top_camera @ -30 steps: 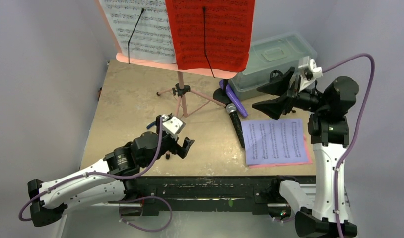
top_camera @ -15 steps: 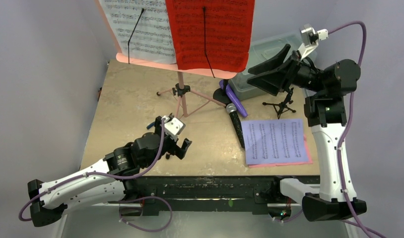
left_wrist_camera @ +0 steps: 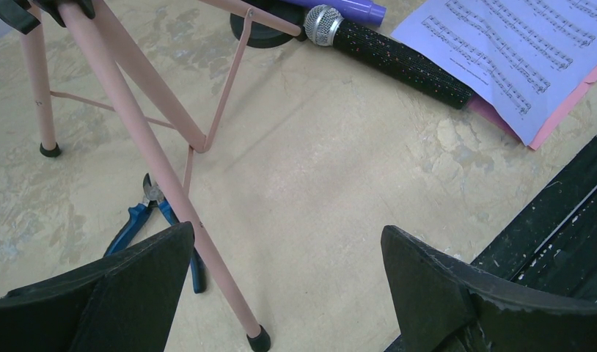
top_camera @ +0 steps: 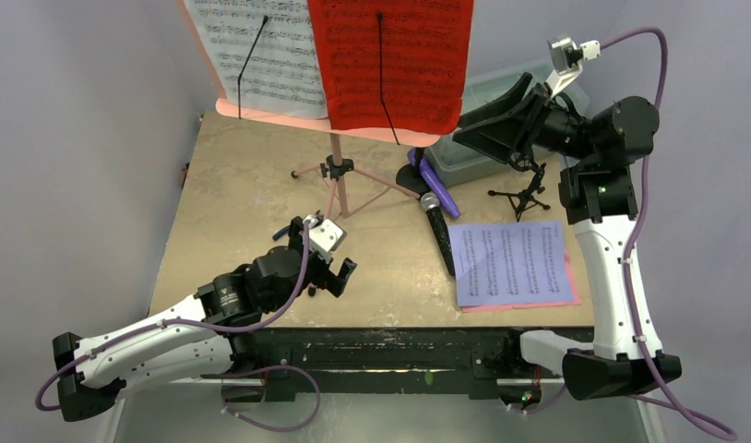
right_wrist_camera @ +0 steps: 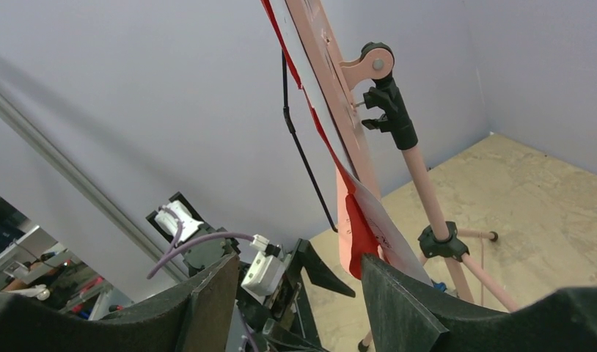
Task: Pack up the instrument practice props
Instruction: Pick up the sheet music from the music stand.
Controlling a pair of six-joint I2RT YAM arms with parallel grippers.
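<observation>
The right gripper (top_camera: pixel 471 129) has risen from the right edge of the table (top_camera: pixel 243 185) toward the red sheet (top_camera: pixel 390 60), jaws spread but narrowing. Left gripper (top_camera: pixel 339 272) gapes wide; stripping the rack (top_camera: pixel 336 175) seems next.

Pink tripod rack (top_camera: pixel 335 175) upright at rear of counter (top_camera: pixel 243 185), carrying white sheet (top_camera: pixel 256 55) and red sheet (top_camera: pixel 395 60). Lavender sheet (top_camera: pixel 510 261) lies flat front-right. Black mic (top_camera: pixel 439 235) lies just left of it. Purple mic (top_camera: pixel 441 189) and black support (top_camera: pixel 524 196) sit behind.

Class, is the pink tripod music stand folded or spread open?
Spread open: the pink tripod music stand stands upright, legs splayed on the table.
</observation>
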